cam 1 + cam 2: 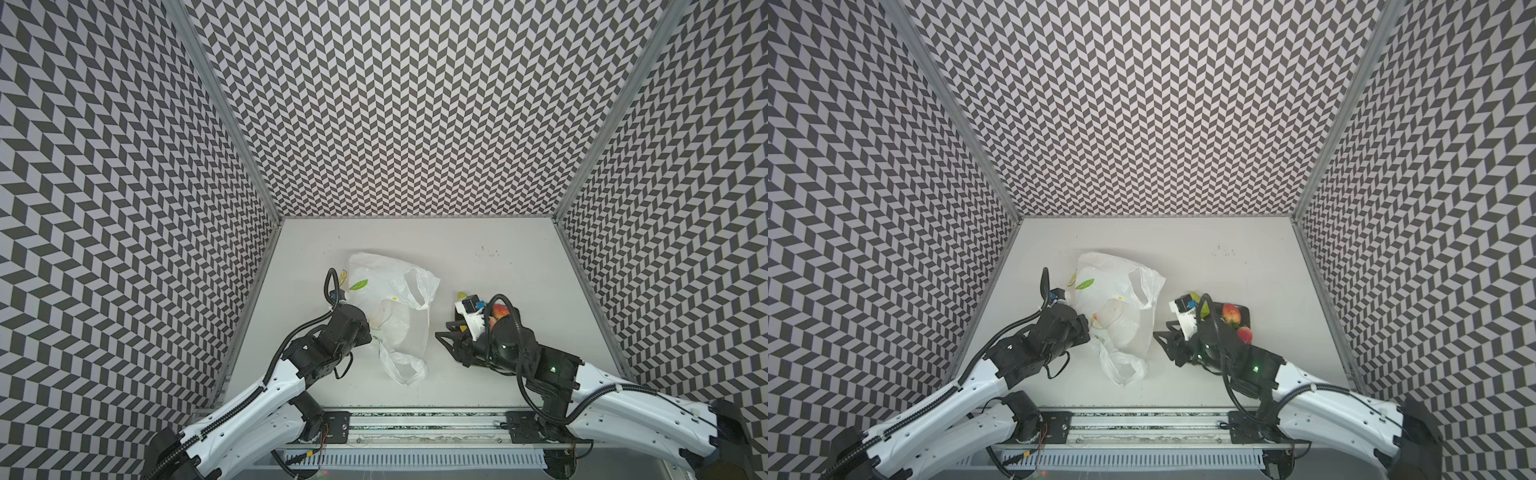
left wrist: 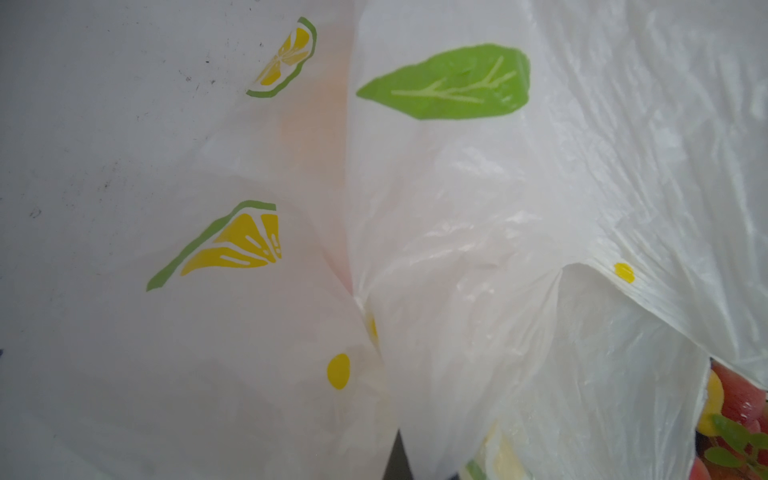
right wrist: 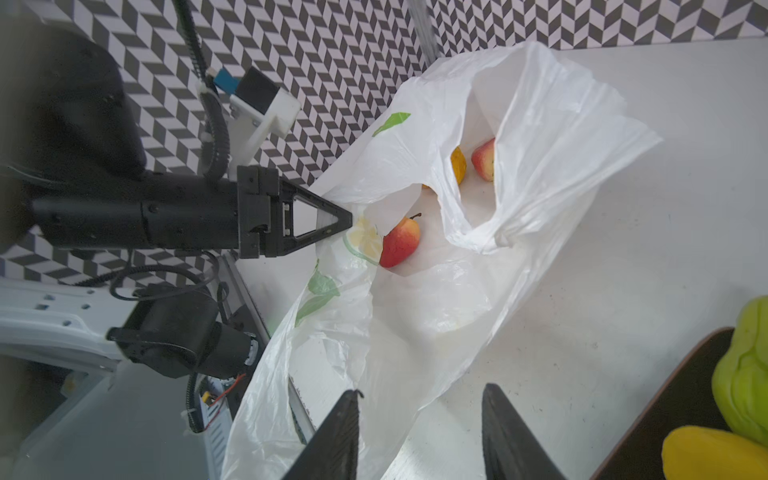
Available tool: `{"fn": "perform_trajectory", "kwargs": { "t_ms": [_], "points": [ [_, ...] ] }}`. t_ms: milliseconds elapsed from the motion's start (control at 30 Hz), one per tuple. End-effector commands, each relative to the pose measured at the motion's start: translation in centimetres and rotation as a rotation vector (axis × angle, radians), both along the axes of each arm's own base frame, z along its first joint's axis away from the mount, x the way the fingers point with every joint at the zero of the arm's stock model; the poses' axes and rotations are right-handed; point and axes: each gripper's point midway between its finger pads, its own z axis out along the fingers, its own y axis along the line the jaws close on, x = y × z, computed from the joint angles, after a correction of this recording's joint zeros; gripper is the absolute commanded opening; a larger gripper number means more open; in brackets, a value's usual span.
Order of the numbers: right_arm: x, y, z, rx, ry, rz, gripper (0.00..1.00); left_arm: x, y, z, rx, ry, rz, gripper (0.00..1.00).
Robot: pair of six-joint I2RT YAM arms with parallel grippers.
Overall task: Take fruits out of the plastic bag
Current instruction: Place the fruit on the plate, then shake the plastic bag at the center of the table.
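Note:
The plastic bag (image 1: 390, 291) (image 1: 1121, 282) lies crumpled left of the table's middle, its mouth gaping toward the right arm. My left gripper (image 3: 349, 220) is shut on the bag's rim; the bag (image 2: 457, 208) covers its jaws in the left wrist view. Inside the bag (image 3: 540, 124) lie a red-yellow pear (image 3: 401, 243), an orange fruit (image 3: 458, 164) and a red apple (image 3: 484, 160). My right gripper (image 1: 442, 338) (image 3: 422, 390) stands open just right of the bag, well above the table, holding nothing.
A dark plate (image 3: 665, 399) right of the bag holds a green fruit (image 3: 744, 365), a yellow fruit (image 3: 715, 455) and a peach (image 1: 1231, 312); the right arm partly covers it. Patterned walls close in three sides. A metal rail (image 1: 415, 424) runs along the front.

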Motion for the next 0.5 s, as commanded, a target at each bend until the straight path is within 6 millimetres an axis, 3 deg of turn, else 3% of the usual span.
{"fn": "perform_trajectory", "kwargs": {
  "t_ms": [0, 200, 467],
  "points": [
    [1.8, 3.3, 2.6, -0.010, -0.126, 0.063, 0.45, 0.1, 0.4, 0.0, 0.005, -0.004, 0.015, 0.00],
    [3.6, 8.1, -1.1, -0.141, -0.065, 0.142, 0.42, 0.1, 0.6, 0.3, 0.012, -0.004, 0.022, 0.00],
    [5.2, 10.6, -4.6, -0.174, -0.127, 0.158, 0.40, 0.2, 0.6, 0.9, 0.022, -0.010, 0.021, 0.00]
  ]
}}
